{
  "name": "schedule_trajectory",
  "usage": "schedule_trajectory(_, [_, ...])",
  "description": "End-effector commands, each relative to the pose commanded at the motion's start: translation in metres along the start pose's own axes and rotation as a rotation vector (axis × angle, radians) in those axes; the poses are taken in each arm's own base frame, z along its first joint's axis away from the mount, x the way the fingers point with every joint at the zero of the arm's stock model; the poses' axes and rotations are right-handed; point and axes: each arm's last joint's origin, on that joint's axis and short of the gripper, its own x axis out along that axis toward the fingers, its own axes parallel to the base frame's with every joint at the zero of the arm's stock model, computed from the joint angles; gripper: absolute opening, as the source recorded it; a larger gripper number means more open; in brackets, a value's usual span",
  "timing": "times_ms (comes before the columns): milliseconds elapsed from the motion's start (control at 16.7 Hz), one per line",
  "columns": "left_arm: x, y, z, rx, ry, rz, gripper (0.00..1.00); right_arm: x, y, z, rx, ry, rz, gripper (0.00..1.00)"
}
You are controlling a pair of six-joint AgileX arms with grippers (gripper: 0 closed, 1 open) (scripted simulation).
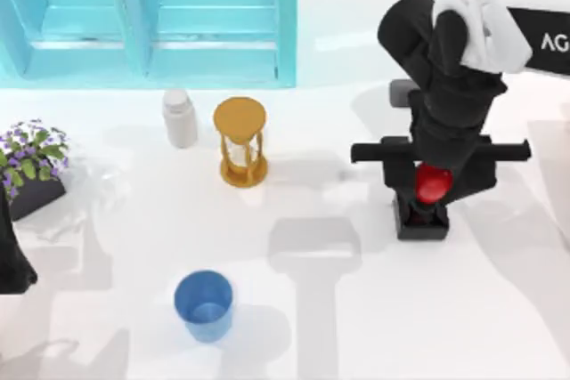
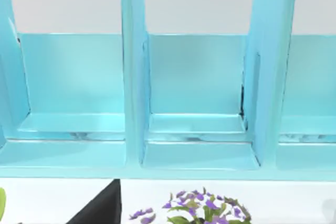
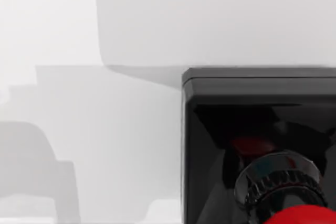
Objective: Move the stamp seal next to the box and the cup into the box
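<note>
Right hand (image 1: 429, 191) sits over the stamp seal (image 1: 424, 211), well apart from cup (image 1: 204, 303).

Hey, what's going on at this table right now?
The right arm's end effector is down over the stamp seal on the right half of the table, with the red knob between its black fingers. Whether they have closed on it can't be told. The blue cup stands alone near the front, and the turquoise box sits at the back left. The left arm is parked at the left edge by the potted flowers. An hourglass and a white bottle stand in front of the box.
</note>
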Motion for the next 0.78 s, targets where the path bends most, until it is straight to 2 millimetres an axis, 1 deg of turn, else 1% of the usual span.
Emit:
schedule_trajectory(120, [0.000,0.000,0.000,0.000,0.000,0.000,1.00,-0.001,-0.002,0.001,0.003,0.000,0.000,0.00])
schedule_trajectory(240, [0.000,0.000,0.000,0.000,0.000,0.000,1.00,-0.012,-0.013,0.004,0.001,0.001,0.000,0.00])
schedule_trajectory(420, [0.000,0.000,0.000,0.000,0.000,0.000,1.00,-0.048,-0.047,0.007,-0.001,0.004,-0.002,0.00])
schedule_trajectory(600, [0.000,0.000,0.000,0.000,0.000,0.000,1.00,-0.085,-0.086,0.004,0.003,0.006,-0.002,0.00])
schedule_trajectory(660, [0.000,0.000,0.000,0.000,0.000,0.000,1.00,-0.094,-0.095,0.002,0.003,0.002,-0.001,0.00])
schedule_trajectory(780, [0.000,0.000,0.000,0.000,0.000,0.000,1.00,-0.100,-0.101,0.000,0.003,-0.001,0.000,0.00])
